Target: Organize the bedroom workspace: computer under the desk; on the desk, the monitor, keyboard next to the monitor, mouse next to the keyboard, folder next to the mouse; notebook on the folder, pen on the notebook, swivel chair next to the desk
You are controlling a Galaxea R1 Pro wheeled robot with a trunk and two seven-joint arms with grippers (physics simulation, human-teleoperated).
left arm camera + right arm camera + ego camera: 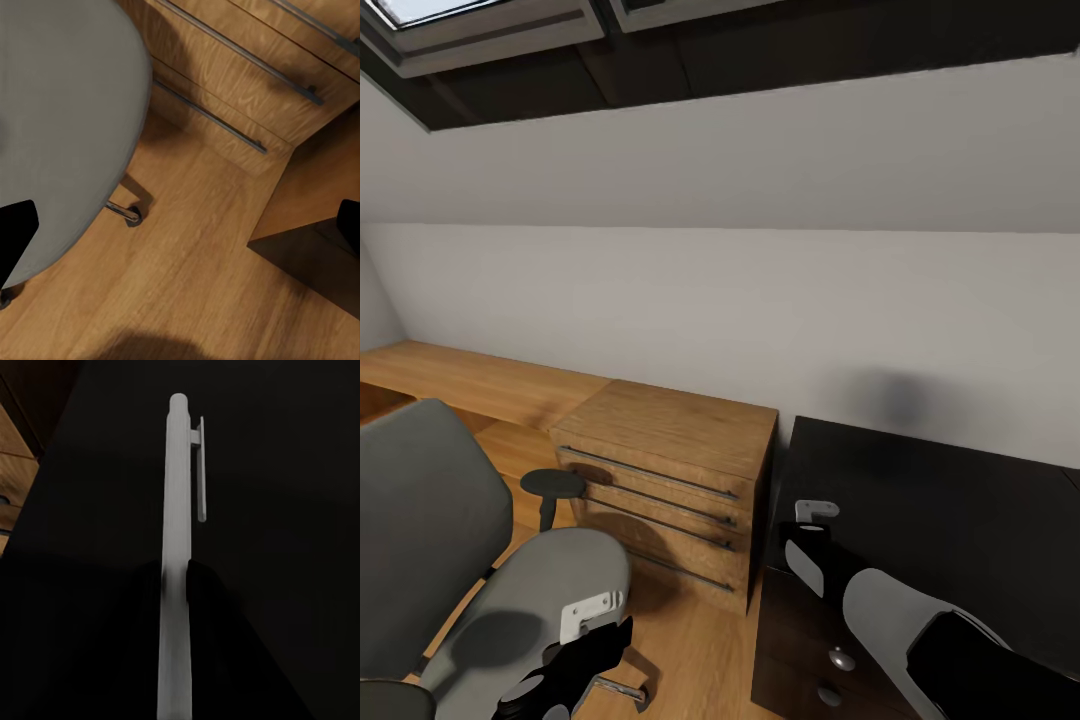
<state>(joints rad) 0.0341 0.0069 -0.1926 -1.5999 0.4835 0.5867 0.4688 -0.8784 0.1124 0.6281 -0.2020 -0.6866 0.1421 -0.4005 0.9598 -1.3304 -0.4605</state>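
My right gripper (175, 577) is shut on the pen (178, 510), a white-silver stick with a clip that stands up between the dark fingers over the glossy black desk (960, 520). In the head view, the right gripper (803, 528) hangs over the desk's left end, above the drawer unit with silver knobs (842, 659). The grey swivel chair (540, 600) stands at the left with its seat bare. My left gripper (180, 229) is open above the seat's edge and the wood floor, with nothing between its fingers (15, 232). Computer, monitor, keyboard, mouse, folder and notebook are out of view.
A light oak low cabinet (670, 480) with long bar handles stands between chair and desk, with a narrow strip of floor (202, 270) in front. A chair castor (133, 217) sits under the seat edge. Grey sloped wall and skylight (470, 25) lie behind.
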